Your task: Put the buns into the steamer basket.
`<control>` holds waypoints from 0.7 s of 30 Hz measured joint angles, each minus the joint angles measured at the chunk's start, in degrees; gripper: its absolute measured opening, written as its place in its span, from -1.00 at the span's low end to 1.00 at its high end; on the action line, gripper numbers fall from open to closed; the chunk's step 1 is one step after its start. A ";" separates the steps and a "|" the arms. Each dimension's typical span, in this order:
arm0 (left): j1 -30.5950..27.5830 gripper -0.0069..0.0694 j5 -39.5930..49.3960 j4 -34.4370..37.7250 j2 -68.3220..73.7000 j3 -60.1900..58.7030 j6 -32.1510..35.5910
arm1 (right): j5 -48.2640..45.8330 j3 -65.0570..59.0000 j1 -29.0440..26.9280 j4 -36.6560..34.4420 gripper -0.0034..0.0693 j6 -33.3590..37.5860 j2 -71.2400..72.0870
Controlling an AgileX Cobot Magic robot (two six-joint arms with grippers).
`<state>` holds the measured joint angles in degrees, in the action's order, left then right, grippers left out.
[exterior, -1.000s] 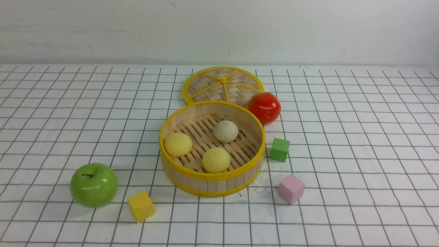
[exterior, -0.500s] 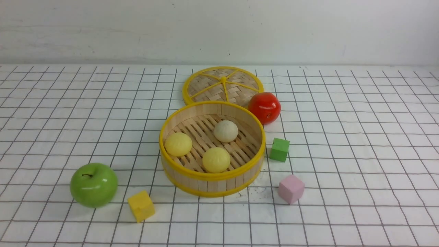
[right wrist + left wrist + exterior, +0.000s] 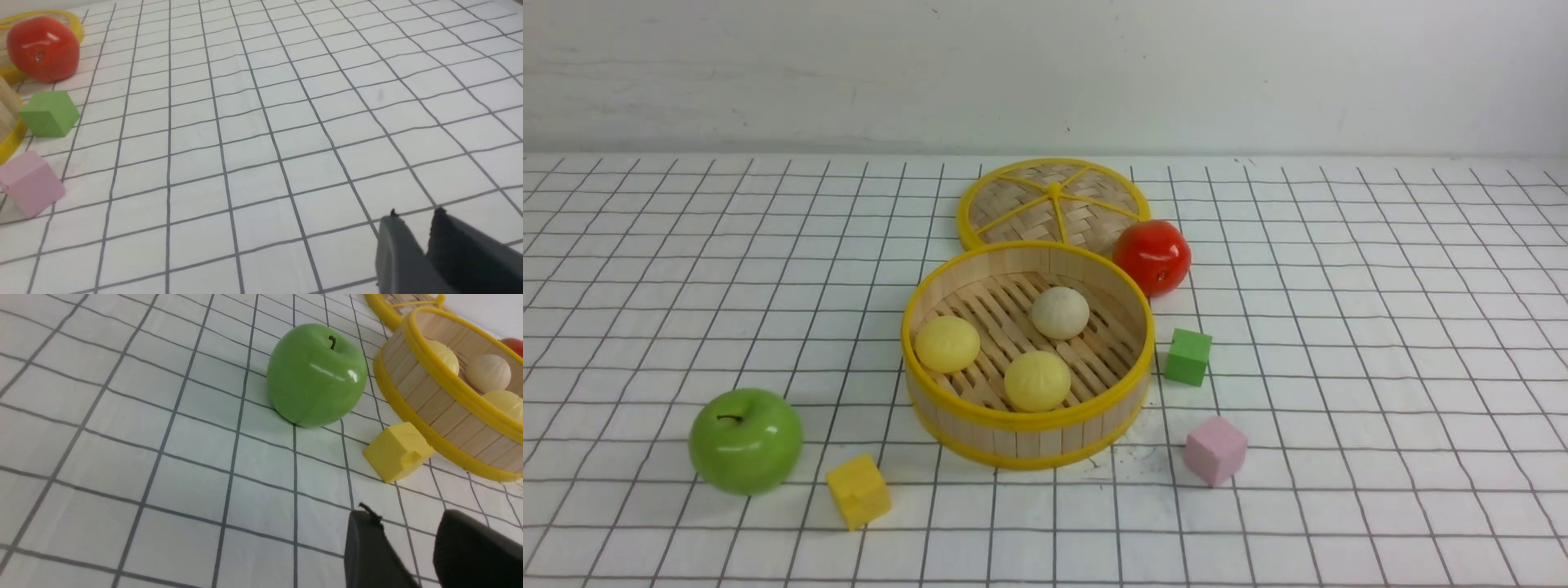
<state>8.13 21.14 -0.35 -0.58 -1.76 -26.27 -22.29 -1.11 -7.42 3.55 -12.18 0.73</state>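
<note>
Front view: the steamer basket (image 3: 1027,429) sits at the middle of the gridded counter (image 3: 1339,367), and all three buns lie apart on its slatted floor: a pale yellow bun (image 3: 947,344) at the left, another yellow bun (image 3: 1037,380) nearest, a cream-white bun (image 3: 1060,312) farther back. The woven lid (image 3: 1054,202) lies flat just behind the basket, a red apple (image 3: 1152,256) beside it on the right. A green cube (image 3: 1187,356) and pink cube (image 3: 1215,450) stand right of the basket; a green apple (image 3: 746,440) and yellow cube (image 3: 858,490) lie near left. Neither arm shows here.

Left wrist view: the left end effector (image 3: 408,535) hangs over bare counter, fingers apart, holding nothing.

Right wrist view: the right end effector (image 3: 416,228) has only a narrow slit between its fingers, empty
</note>
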 joint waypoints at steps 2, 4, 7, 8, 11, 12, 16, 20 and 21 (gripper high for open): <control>0.00 -0.19 0.00 0.00 0.00 0.00 0.00 | 0.00 0.00 0.00 0.00 -0.56 0.00 0.00; 0.00 -0.19 0.00 0.00 0.00 0.00 0.00 | 0.00 0.00 0.00 0.00 -0.55 0.00 0.00; 0.00 -0.19 0.00 0.00 0.00 0.00 0.00 | 0.00 0.00 0.00 -0.06 -0.54 0.00 0.00; 0.00 -0.19 0.00 0.00 0.00 0.00 0.00 | 0.00 0.00 0.00 -0.05 -0.53 0.00 0.00; 0.00 -0.19 0.00 0.00 0.00 0.00 0.00 | 0.00 0.00 0.00 -0.05 -0.52 0.00 0.00; 0.00 -0.19 0.00 0.00 0.00 0.00 0.00 | 0.00 0.00 0.00 -0.05 -0.52 0.00 0.00; 0.00 -0.19 0.00 0.00 0.00 0.00 0.00 | 0.00 0.00 0.00 -0.05 -0.51 0.00 0.00; 0.00 -0.19 0.00 0.00 0.00 0.00 0.00 | 0.00 0.00 0.00 -0.05 -0.49 0.00 0.00; 0.00 -0.19 0.00 0.00 0.00 0.00 0.00 | 0.00 0.00 0.00 -0.05 -0.49 0.00 0.00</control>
<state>8.13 21.14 -0.35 -0.58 -1.76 -26.27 -22.29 -1.11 -7.42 3.50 -12.18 0.73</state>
